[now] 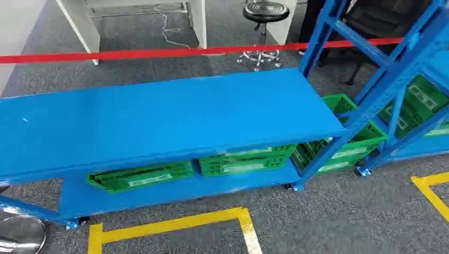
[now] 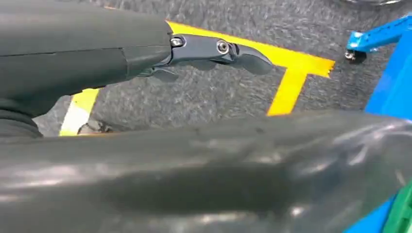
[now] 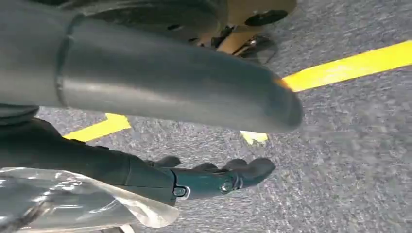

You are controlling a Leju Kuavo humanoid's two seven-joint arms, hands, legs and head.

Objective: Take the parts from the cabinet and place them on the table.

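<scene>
Right hand hanging by robot's side over grey carpet, fingers lying half curled; clear plastic bag showing at palm, probably pinched there, but grip itself hidden, so cannot tell. Left hand hanging too, fingers extending apart, holding nothing. Yellow floor tape marking standing spot before blue cabinet. Green crates sitting on lower shelf, half hidden under top board; parts inside not visible. Red barrier tape crossing beyond.
</scene>
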